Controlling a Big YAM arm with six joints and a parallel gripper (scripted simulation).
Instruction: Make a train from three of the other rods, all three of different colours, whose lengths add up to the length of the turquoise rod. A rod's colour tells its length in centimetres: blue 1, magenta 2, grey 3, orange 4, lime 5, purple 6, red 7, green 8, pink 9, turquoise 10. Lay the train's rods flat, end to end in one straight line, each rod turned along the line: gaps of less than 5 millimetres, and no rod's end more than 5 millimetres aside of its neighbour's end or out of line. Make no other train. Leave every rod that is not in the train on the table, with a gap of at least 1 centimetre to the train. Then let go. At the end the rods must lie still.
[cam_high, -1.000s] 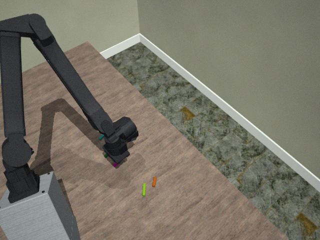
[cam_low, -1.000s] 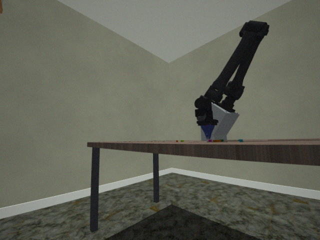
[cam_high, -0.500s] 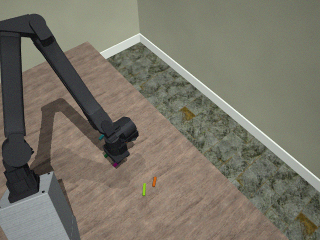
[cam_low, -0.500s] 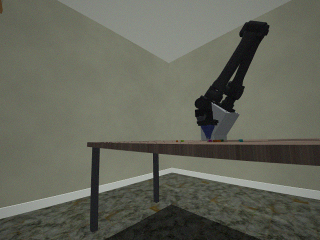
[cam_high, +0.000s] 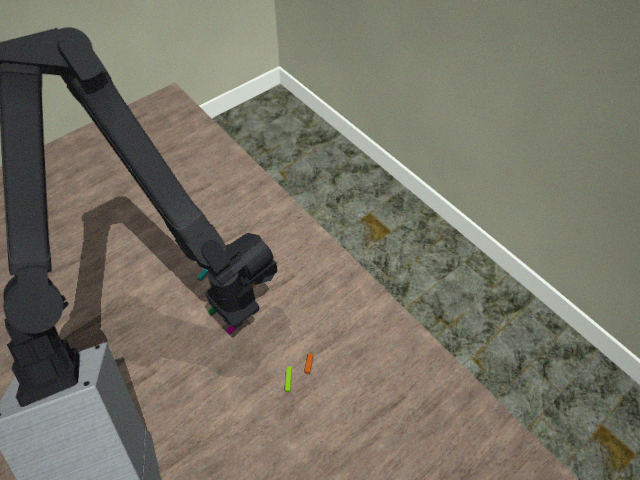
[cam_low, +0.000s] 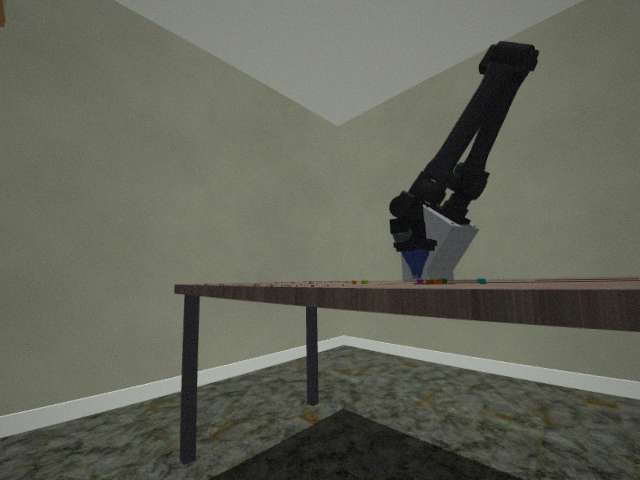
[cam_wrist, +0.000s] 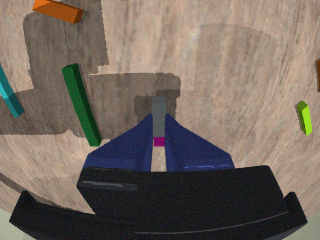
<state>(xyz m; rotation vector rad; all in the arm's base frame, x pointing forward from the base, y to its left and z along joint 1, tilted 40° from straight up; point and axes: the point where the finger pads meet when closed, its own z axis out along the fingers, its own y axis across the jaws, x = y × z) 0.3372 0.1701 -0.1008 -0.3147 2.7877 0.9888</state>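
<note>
My gripper (cam_high: 233, 321) (cam_low: 417, 268) (cam_wrist: 158, 120) is low over the table and shut on a short grey rod (cam_wrist: 158, 108), which sticks out ahead of the blue fingertips. A magenta rod (cam_high: 230, 328) (cam_low: 419, 281) (cam_wrist: 159, 140) shows in the gap between the fingers, at table level right by the grey rod. The turquoise rod (cam_high: 202, 274) (cam_low: 481, 281) (cam_wrist: 10, 94) lies behind the gripper, mostly hidden by the arm. A green rod (cam_high: 211, 311) (cam_wrist: 82, 103) lies just left of the fingers. A lime rod (cam_high: 287, 378) (cam_low: 364, 282) (cam_wrist: 304, 118) lies further forward.
An orange rod (cam_high: 308, 362) (cam_low: 354, 282) lies beside the lime one. A second orange rod (cam_wrist: 58, 10) (cam_low: 436, 281) lies beyond the green rod. The robot's grey base (cam_high: 62, 418) stands at the front left. The table edge (cam_high: 361, 268) runs along the right.
</note>
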